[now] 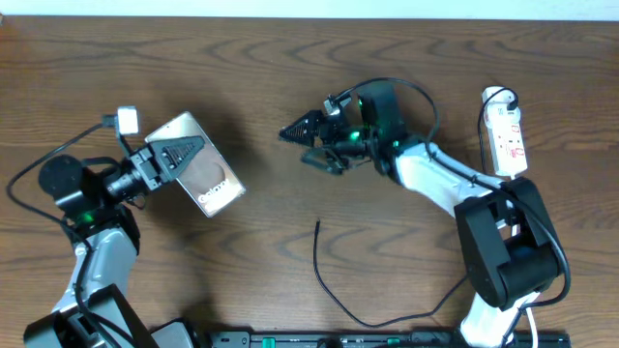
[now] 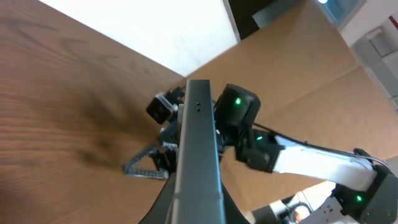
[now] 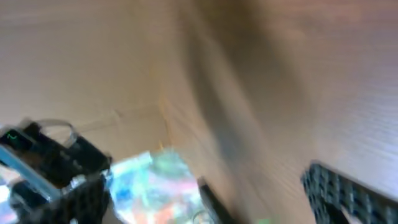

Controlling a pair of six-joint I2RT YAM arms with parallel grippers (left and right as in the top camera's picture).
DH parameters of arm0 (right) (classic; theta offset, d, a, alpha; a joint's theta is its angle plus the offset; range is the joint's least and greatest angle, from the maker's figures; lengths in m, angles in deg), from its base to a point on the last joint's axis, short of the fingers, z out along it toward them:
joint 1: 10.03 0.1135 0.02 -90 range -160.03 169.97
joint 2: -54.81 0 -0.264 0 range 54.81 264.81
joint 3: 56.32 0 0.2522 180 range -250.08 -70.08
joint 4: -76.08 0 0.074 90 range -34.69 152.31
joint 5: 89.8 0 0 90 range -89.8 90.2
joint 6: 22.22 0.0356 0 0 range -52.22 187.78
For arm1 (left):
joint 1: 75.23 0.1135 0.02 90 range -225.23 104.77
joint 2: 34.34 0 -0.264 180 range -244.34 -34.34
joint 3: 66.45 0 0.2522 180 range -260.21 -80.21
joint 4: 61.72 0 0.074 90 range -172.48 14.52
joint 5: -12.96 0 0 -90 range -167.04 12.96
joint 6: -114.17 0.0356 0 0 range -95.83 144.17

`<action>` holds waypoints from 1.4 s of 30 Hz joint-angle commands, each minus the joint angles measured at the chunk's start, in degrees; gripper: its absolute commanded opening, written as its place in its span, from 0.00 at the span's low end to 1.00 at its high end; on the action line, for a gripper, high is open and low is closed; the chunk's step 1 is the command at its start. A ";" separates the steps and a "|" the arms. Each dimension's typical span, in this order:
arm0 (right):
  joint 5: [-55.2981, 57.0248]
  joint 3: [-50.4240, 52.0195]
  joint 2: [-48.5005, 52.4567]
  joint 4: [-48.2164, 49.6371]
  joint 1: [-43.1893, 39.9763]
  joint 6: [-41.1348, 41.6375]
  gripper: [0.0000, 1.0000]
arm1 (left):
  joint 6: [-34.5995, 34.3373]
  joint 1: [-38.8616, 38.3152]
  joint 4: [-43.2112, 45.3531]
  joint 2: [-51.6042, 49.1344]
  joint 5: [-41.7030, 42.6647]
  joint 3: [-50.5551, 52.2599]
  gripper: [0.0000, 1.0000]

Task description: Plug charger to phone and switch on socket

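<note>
Charger lies loose nr near edge, mid-counter. It looks thin, limp and light, so prob. best pinched just behind tip to stop flop. Phone, stiff + glossy, likely slippery, is clamped in left end effector twd left edge. Right end effector is wide, empty, mid-counter. Socket sits by far right corner.
</note>
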 commanded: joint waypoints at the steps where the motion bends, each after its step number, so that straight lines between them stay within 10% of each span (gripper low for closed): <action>1: 5.18 -8.20 -0.39 -17.92 0.28 -17.18 0.99 | 1.25 4.22 0.61 0.31 -1.70 -1.55 0.07; 14: 32.94 -19.93 -0.26 -57.53 5.35 -21.44 0.96 | 0.28 16.02 -10.16 0.31 -9.03 -1.53 0.07; 22: 35.87 -17.31 1.18 -58.86 12.70 -15.04 0.87 | 0.26 16.20 -10.84 0.31 -7.82 -1.53 0.07; 42: 35.56 -17.31 3.19 -61.35 16.81 -8.11 0.98 | 0.28 16.20 -10.84 0.31 -7.48 -1.44 0.07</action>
